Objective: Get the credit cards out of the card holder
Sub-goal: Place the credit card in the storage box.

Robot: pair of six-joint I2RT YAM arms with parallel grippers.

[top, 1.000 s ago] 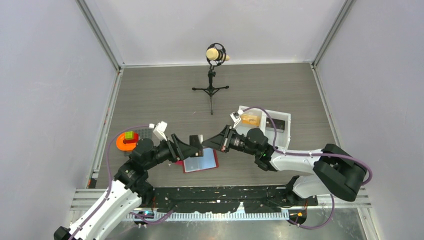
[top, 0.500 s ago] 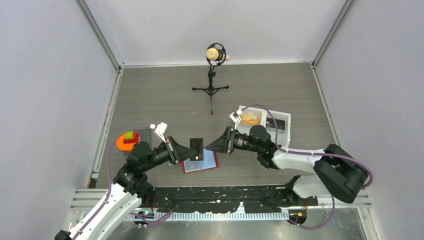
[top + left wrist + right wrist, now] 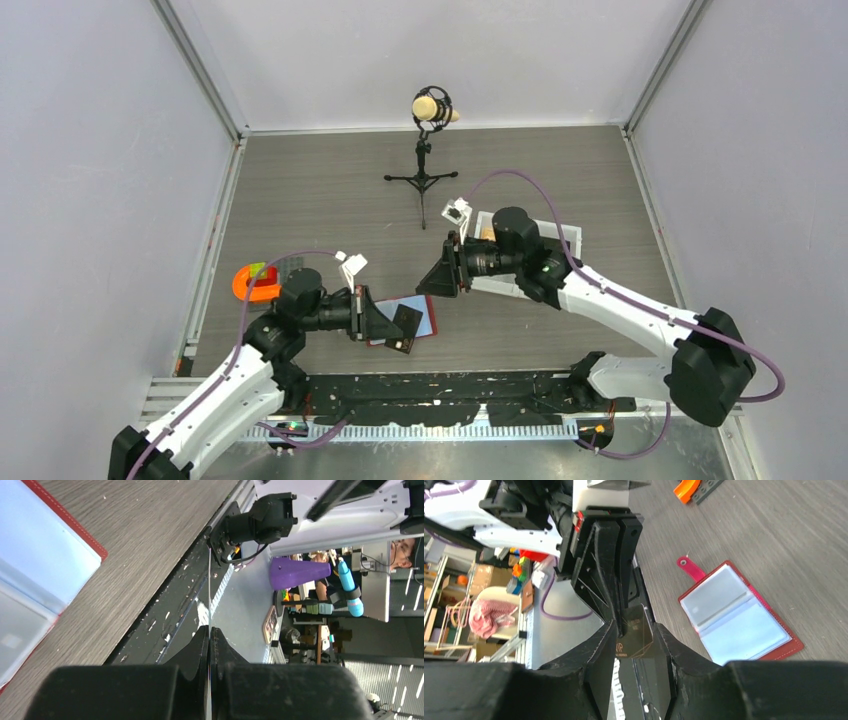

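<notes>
Pinched tight between the two black fingers of the left gripper [image 3: 388, 322]: a thin, flat, dark grey credit card [image 3: 405, 328]. From the left wrist camera, only the card's thin edge, poking straight out from the shut fingertips.

Lying flat and open on the grey wooden table [image 3: 330, 200]: the small red folding card holder [image 3: 425, 312], pale blue-grey pockets facing up, a little red snap tab sticking out at one side. From above, card held over the middle of the near edge of the holder. Touching it or not: hard to tell.

Up off the table, just past the far edge of the holder: the right gripper [image 3: 438, 280], pointing toward the left one. Fingers spread apart, let go, not touching the card.

Behind the right arm, mostly hidden: a white plastic tray [image 3: 565, 238]. At the left side of the table: an orange round piece [image 3: 248, 287] with a green bit on top. At the far end: a pale microphone [image 3: 430, 106] on a black tripod stand.
</notes>
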